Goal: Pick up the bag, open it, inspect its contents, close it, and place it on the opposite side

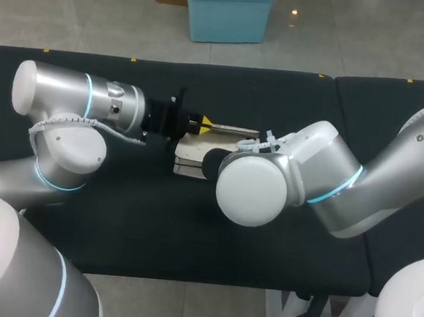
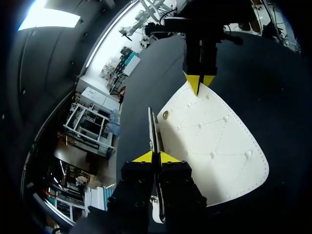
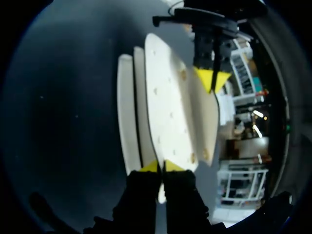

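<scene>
Seen from above, the right arm's big rounded white joint (image 1: pixel 254 187) covers the right part of the white quilted flap bag (image 1: pixel 188 157) and most of the right gripper (image 3: pixel 161 166). The bag's inside is hidden in every view. Its far edges look blurred at the right wrist.

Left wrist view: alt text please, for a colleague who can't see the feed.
The left gripper is shut on a thin edge of the white quilted bag, seen end-on between its yellow tips. Ahead, the right gripper pinches the far edge of the bag's broad stitched panel, with the dark table behind it.
</scene>
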{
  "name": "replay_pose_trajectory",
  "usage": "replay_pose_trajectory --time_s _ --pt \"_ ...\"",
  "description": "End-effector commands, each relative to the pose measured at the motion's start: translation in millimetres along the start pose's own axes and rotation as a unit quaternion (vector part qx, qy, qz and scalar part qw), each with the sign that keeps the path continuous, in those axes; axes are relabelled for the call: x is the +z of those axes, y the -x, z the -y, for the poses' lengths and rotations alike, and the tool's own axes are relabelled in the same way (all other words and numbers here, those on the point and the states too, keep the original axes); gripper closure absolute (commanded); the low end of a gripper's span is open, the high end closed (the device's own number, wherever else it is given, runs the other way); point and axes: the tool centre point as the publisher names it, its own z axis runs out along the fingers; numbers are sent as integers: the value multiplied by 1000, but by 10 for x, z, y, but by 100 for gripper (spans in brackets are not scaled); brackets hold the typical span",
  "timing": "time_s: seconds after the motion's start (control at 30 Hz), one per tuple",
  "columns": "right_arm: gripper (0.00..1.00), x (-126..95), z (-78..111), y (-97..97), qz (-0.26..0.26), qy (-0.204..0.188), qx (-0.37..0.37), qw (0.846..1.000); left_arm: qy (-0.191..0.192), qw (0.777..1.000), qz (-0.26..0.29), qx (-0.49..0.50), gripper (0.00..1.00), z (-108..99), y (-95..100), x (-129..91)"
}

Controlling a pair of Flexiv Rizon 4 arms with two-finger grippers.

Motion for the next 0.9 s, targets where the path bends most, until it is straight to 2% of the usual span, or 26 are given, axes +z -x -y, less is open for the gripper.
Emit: replay_pose_trajectory --time_s 0.03,0.33,0.6,0.9 --pt "100 15 -7 -15 1 0 1 1000 -15 1000 5 6 100 -51 -42 28" --pt "100 15 -7 -15 1 0 1 1000 -49 998 7 35 100 2 15 89" --pt "100 15 -7 -15 1 0 1 1000 -56 998 -14 40 100 8 -179 34" --pt "100 15 -7 -15 1 0 1 1000 -59 996 -28 54 100 -9 -298 -22"
